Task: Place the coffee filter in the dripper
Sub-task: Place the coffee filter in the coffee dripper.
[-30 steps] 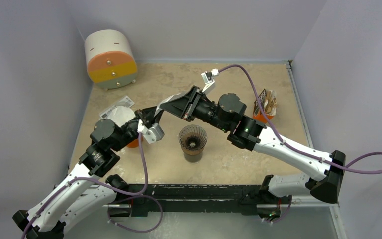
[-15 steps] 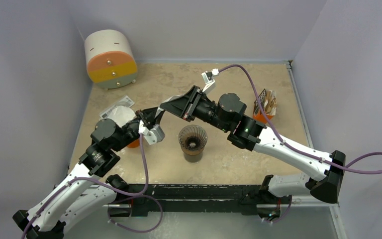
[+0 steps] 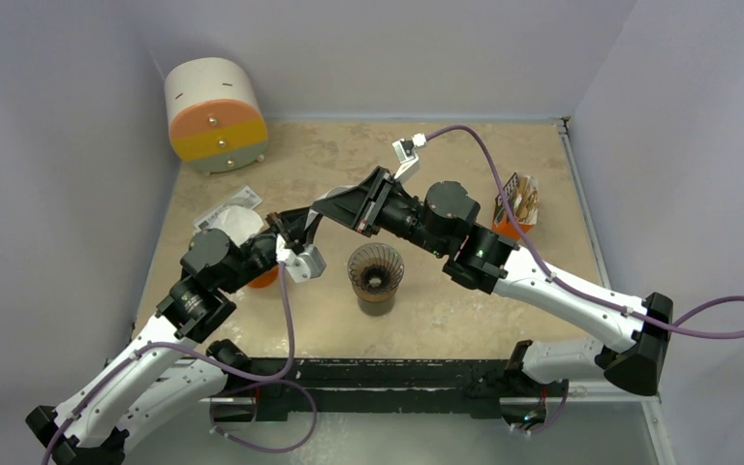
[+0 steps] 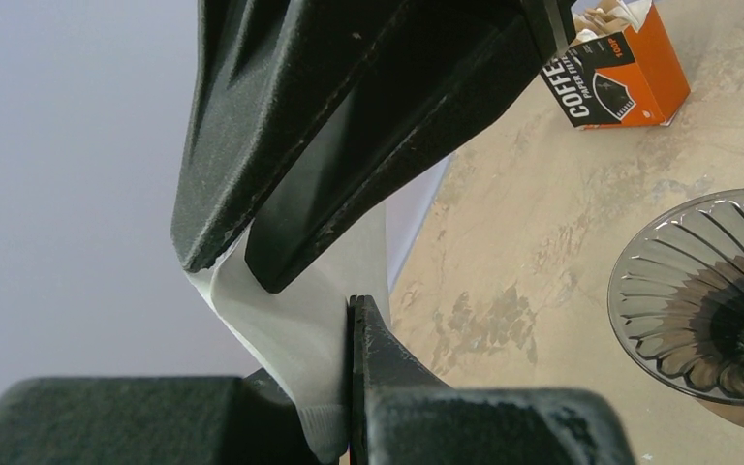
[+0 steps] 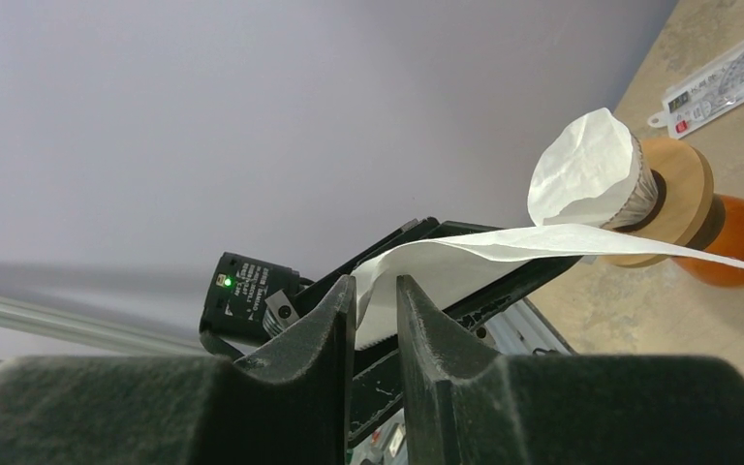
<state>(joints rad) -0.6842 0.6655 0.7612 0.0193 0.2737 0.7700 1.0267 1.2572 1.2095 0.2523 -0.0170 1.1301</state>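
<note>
Coffee filter point(image 4: 295, 325): 1 white paper sheet, held in the air over the left half of the tabletop, beside the dripper and not yet in it.
Left gripper point(image 4: 347, 407): jaws closed tight on 1 edge of the filter.
Right gripper point(image 5: 375, 300): jaws slightly open around another part of the same filter; the 2 grippers nearly meet.
Dripper point(image 3: 376, 269): ribbed glass cone, upright, no paper inside, mid-table toward the near edge.
Handling: judged very light, limp and easily creased or torn; 2 opposed grips pulling apart could rip it. Best held by 1 rim edge and lowered point-first into the cone.
Filter box point(image 3: 515, 208): orange, by the right edge.
</note>
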